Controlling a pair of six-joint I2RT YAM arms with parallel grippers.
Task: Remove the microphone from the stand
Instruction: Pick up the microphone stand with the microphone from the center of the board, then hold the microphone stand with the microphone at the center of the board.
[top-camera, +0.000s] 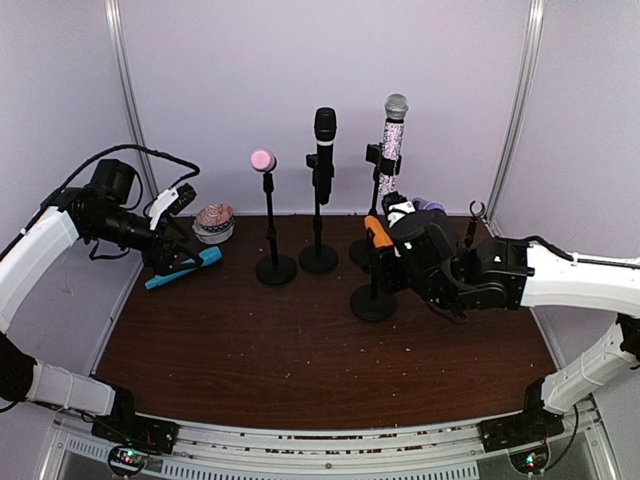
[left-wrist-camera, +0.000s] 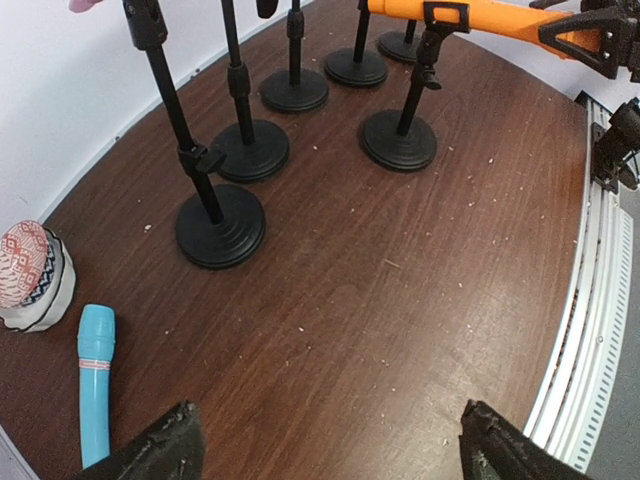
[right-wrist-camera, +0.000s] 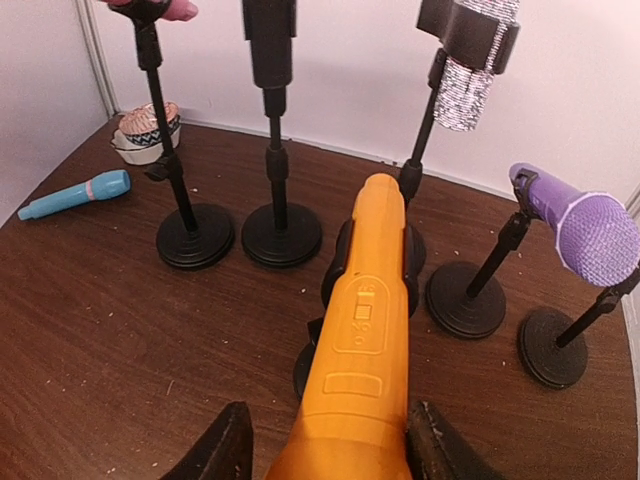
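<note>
An orange microphone (right-wrist-camera: 370, 330) lies in the clip of a short black stand (top-camera: 373, 302), its thick end toward my right wrist. My right gripper (right-wrist-camera: 325, 455) is closed on that thick end, holding it. In the top view the right gripper (top-camera: 397, 238) is at the microphone (top-camera: 377, 232). The microphone also shows in the left wrist view (left-wrist-camera: 480, 15). My left gripper (left-wrist-camera: 325, 450) is open and empty, well above the table at the far left (top-camera: 170, 255).
A blue microphone (top-camera: 185, 268) lies on the table beside a patterned round object (top-camera: 214, 222). Stands hold a pink microphone (top-camera: 262, 159), a black one (top-camera: 325, 140), a glittery one (top-camera: 392, 140) and a purple one (right-wrist-camera: 585, 225). Their bases crowd around the orange microphone's stand.
</note>
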